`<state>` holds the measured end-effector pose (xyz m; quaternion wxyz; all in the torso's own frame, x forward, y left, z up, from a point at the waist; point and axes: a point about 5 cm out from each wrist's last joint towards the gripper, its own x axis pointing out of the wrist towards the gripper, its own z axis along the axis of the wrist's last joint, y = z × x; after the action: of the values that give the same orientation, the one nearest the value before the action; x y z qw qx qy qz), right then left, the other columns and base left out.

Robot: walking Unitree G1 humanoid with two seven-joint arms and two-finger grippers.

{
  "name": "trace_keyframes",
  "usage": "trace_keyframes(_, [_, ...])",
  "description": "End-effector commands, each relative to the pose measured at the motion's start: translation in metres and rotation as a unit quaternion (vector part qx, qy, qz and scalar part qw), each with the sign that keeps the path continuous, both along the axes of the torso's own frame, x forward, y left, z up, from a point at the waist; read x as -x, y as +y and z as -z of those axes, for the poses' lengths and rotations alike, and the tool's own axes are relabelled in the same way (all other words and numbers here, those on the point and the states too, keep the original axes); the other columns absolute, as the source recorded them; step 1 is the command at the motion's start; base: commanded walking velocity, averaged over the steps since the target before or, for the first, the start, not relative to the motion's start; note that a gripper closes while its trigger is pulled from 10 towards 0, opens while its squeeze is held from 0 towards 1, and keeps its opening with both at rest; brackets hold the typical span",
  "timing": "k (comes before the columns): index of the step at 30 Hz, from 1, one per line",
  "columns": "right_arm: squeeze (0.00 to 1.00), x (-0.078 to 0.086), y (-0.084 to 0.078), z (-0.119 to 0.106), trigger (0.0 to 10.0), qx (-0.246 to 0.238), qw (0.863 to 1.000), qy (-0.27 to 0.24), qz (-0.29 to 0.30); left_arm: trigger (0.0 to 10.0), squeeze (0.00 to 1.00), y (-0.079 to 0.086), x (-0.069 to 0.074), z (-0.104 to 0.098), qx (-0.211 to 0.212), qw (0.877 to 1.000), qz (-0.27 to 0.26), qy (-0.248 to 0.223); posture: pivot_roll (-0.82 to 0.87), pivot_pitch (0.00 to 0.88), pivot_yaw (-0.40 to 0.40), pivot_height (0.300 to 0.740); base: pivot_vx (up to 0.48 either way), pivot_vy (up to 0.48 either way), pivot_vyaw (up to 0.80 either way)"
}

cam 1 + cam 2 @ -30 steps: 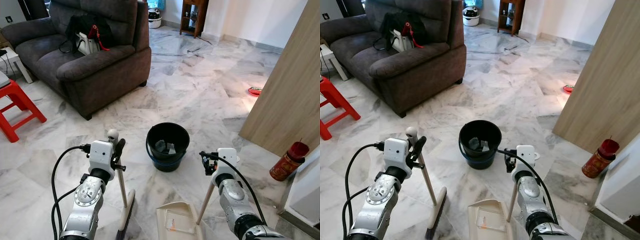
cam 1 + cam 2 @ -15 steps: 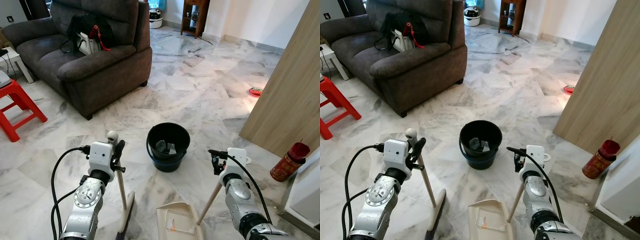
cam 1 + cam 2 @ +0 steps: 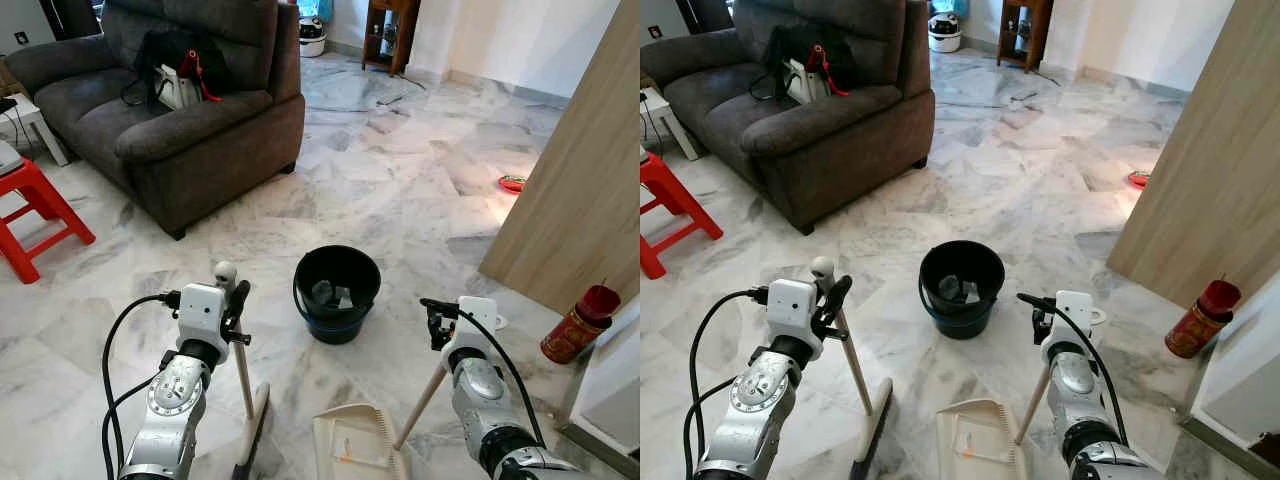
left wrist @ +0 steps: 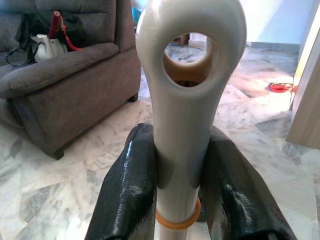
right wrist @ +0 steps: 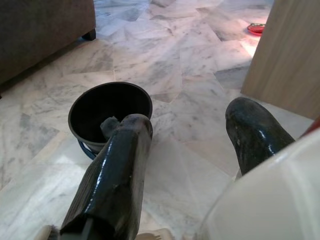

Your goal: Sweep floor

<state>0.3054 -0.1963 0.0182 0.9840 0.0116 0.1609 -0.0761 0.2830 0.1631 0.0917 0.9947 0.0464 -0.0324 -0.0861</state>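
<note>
Between left pincer (image 4: 182, 185) fingers (image 4: 127, 192) stands the broom handle (image 4: 182, 125)

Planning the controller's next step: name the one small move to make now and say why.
Probably bring the right hand's open fingers around the dustpan handle and grip it. The pan lies on the floor with scraps in it, the bucket stands open just ahead, and the left hand holds the broom upright, its head resting beside the pan.
</note>
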Motion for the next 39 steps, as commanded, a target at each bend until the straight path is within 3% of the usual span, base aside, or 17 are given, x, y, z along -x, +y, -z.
trace_keyframes(1, [0.00, 0.0043, 0.0023, 0.0058, 0.0, -0.004, 1.000, 0.014, -0.004, 10.0, 0.00, 0.0008, -0.0018, -0.0087, -0.005, 1.000, 0.004, -0.016, 0.10, 0.000, -0.020, 0.740, 0.000, 0.000, 0.00])
trace_keyframes(7, [0.00, 0.0050, 0.0048, 0.0070, 0.0, 0.022, 0.999, 0.020, -0.029, 10.0, 0.00, 0.0007, -0.0018, -0.0083, -0.005, 1.000, 0.005, -0.014, 0.10, 0.000, -0.021, 0.740, 0.000, 0.000, 0.00])
trace_keyframes(24, [0.00, 0.0051, 0.0071, 0.0074, 0.0, 0.013, 0.999, 0.018, -0.032, 10.0, 0.00, 0.0000, -0.0026, -0.0082, -0.006, 1.000, 0.011, -0.012, 0.10, 0.000, -0.019, 0.740, 0.000, 0.000, 0.00])
trace_keyframes(25, [0.00, 0.0051, 0.0072, 0.0075, 3.3, 0.010, 0.999, 0.019, -0.030, 10.0, 0.00, 0.0000, -0.0026, -0.0082, -0.006, 1.000, 0.011, -0.012, 0.10, 0.000, -0.019, 0.740, 0.000, 0.000, 0.00])
trace_keyframes(26, [0.00, 0.0050, 0.0070, 0.0076, 10.0, 0.005, 0.999, 0.020, -0.027, 10.0, 0.00, -0.0001, -0.0027, -0.0082, -0.006, 1.000, 0.012, -0.012, 0.10, 0.000, -0.018, 0.740, 0.000, 0.000, 0.00])
trace_keyframes(39, [0.00, 0.0046, 0.0066, 0.0073, 10.0, -0.005, 1.000, 0.019, -0.022, 10.0, 0.00, -0.0020, -0.0026, -0.0078, -0.006, 1.000, 0.019, -0.010, 0.10, 0.000, -0.018, 0.740, 0.000, 0.000, 0.00])
